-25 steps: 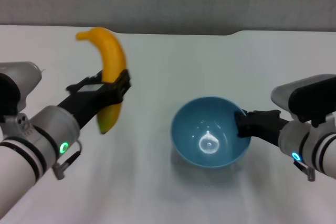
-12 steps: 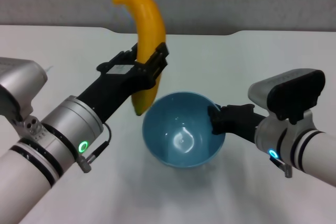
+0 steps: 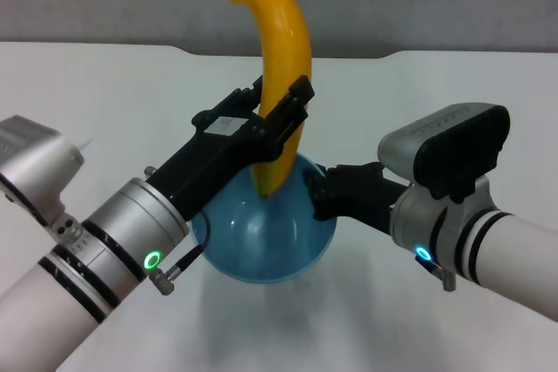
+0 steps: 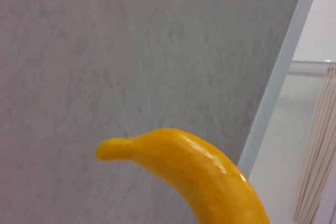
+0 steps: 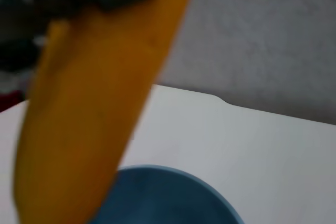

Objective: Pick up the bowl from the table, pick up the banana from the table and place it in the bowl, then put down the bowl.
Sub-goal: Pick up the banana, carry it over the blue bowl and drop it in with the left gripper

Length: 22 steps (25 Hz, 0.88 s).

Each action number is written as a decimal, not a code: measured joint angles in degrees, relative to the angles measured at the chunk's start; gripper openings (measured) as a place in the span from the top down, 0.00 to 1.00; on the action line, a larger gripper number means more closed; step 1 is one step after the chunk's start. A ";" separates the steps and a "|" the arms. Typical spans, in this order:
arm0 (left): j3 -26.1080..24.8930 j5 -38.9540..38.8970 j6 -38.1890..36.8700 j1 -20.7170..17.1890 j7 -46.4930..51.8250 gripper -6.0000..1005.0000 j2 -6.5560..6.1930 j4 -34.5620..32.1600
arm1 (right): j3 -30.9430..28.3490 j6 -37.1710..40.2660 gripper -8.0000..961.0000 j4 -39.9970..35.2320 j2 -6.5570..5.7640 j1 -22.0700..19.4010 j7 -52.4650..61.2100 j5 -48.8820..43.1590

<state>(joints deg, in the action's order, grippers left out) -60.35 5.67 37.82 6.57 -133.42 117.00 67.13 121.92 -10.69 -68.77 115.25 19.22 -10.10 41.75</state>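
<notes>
Left gripper [image 3: 277, 128] clamped on upright banana [image 3: 283, 50] over light-blue bowl [image 3: 288, 254]; right gripper [image 3: 321, 193] clamped on bowl's right rim.

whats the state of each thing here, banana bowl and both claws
banana: held near upright, lower end above the bowl, not released
bowl: lifted off the table, upright, gripped at its rim
left claw: shut on the banana's middle, over the bowl
right claw: shut on the bowl's rim
table: white
</notes>
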 joint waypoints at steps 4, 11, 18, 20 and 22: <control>-0.98 -2.80 3.73 0.91 -0.09 0.47 0.07 -4.56 | 0.38 -0.23 0.95 -1.67 -0.03 -0.44 -0.02 0.00; -1.32 -4.70 8.53 2.16 0.08 0.47 0.07 -10.19 | 0.42 -0.27 0.95 -2.64 -0.12 -0.80 -0.02 -0.04; -1.04 -4.74 11.43 1.83 0.20 0.47 0.05 -12.45 | -0.18 -0.30 0.95 -3.31 -0.21 -1.39 -0.02 -0.16; -0.79 -4.65 11.90 2.02 0.22 0.47 0.07 -13.37 | -0.25 -0.30 0.95 -3.59 -0.21 -1.44 -0.01 -0.30; -0.38 -4.64 12.86 2.12 0.23 0.47 0.07 -14.22 | -0.40 -0.31 0.95 -3.64 -0.21 -1.45 -0.01 -0.41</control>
<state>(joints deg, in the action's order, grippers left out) -60.73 1.02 50.69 8.69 -133.19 117.07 52.91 121.52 -11.00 -72.41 115.05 17.77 -10.11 41.34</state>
